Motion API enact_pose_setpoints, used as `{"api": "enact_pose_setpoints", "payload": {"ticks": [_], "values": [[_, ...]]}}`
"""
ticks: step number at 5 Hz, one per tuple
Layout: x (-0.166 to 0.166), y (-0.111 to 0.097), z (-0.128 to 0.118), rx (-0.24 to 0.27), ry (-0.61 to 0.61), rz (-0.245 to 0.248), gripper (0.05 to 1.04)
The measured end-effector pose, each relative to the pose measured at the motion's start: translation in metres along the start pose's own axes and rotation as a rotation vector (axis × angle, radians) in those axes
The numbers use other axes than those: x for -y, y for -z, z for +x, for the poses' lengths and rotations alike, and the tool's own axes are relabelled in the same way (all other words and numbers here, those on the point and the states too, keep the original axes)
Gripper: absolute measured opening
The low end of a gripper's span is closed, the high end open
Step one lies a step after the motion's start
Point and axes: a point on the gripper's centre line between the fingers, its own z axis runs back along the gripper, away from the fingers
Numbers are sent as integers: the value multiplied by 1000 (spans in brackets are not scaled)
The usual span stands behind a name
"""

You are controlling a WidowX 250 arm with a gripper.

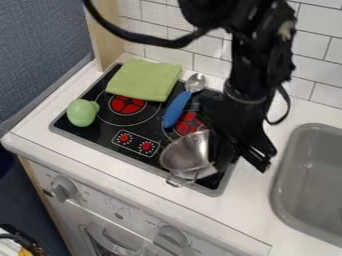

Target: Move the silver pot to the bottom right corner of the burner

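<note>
The silver pot is at the front right part of the black stove top, its near side close to the front edge. A small metal handle shows at its front. The black gripper hangs low just right of the pot, over the stove's right edge, and hides part of that side. Whether it touches the pot I cannot tell. The right red burner is partly covered by the pot and the arm.
A blue-handled spoon lies behind the pot. The green cloth is at the stove's back left, with a green round object at its left edge. A grey sink is set in the counter at right; a tiled wall stands behind.
</note>
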Motion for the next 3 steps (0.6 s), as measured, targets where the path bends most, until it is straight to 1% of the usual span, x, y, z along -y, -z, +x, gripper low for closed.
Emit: {"api": "enact_pose_setpoints", "payload": {"ticks": [1,2,3], "values": [[2,3,0,-5,-2,-13,247],[7,4,-1,0,1,-44,514],[4,-4,-6,60,-36,-100,820]]}}
